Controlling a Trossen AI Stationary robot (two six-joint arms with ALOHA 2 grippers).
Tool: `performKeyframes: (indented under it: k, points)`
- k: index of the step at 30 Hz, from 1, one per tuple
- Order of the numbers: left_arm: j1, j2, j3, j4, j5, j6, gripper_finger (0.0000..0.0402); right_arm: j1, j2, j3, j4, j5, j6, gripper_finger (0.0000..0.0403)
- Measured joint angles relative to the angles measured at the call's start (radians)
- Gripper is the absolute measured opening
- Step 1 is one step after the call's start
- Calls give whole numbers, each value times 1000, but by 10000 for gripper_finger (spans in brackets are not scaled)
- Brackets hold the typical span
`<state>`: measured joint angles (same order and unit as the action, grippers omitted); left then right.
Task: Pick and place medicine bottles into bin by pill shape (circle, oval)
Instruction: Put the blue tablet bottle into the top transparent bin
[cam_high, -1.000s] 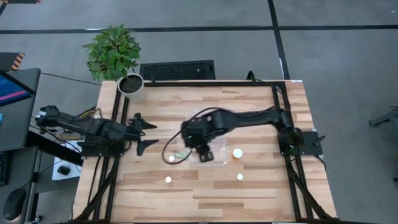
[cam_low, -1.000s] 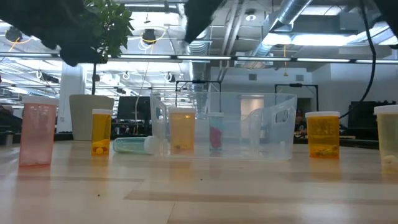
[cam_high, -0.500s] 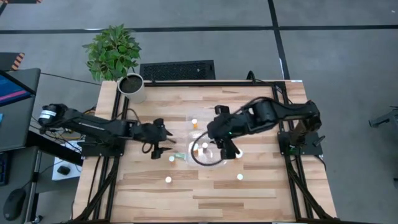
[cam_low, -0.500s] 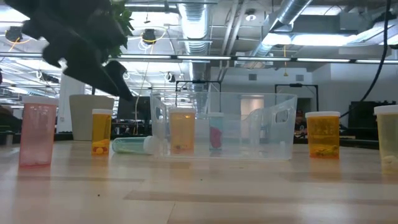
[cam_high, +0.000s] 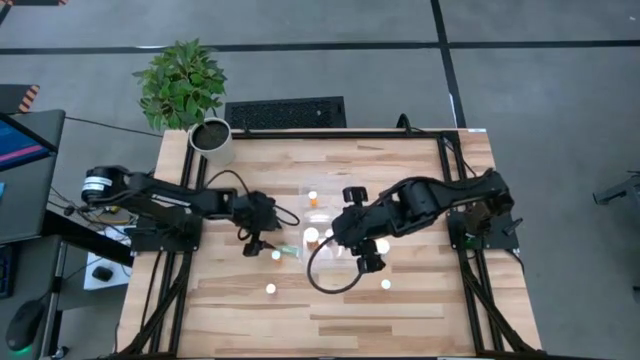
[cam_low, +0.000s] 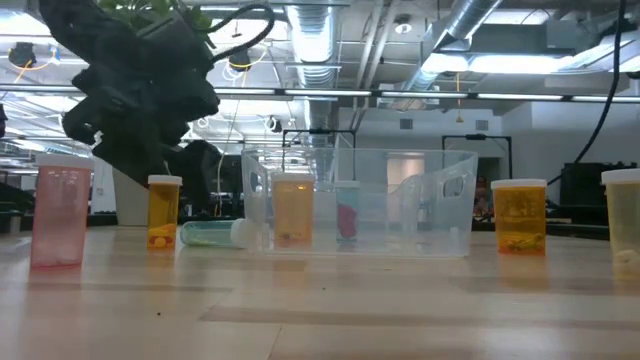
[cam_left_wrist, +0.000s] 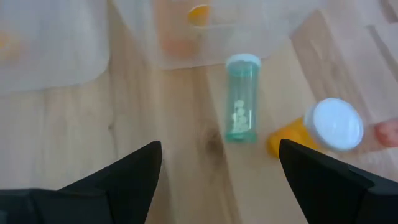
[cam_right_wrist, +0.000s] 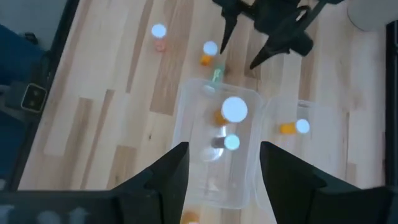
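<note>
Left gripper (cam_high: 262, 240): left of centre in the high view, fingers spread wide, nothing held, poised over a teal bottle (cam_left_wrist: 240, 96) lying on its side, with an upright amber bottle (cam_left_wrist: 323, 127) just beside it.

Right gripper (cam_right_wrist: 219, 180): centre-right in the high view, above the clear bin (cam_right_wrist: 219, 149), fingers apart, nothing between them.

Bin contents: at least 3 white-capped bottles visible in the right wrist view; 1 amber bottle (cam_low: 293, 208) plain through the wall in the low view.

Loose bottles: 1 pink bottle (cam_low: 60, 215) at far left of the low view, 1 amber bottle (cam_low: 520, 216) at right.

Risks: teal bottle likely to roll if pinched off-centre; neighbouring amber bottle likely to topple if a finger clips it; both arms close together, a collision possible.

Hidden or unclear: pill shapes not readable; bin divider hard to trace; some caps covered by the right arm (cam_high: 430, 195); bottle at far right of the low view cut off.
</note>
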<state>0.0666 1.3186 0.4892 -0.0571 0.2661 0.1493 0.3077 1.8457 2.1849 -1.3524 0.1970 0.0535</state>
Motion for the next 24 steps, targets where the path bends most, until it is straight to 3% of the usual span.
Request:
performKeyframes:
  k: [14,24]
  points:
    - [-62,36,-1,42,-61,11,283,0,10,2,-6,15,8,202]
    - [-63,143,0,107,-8,14,279,0,9,2,-10,14,18,202]
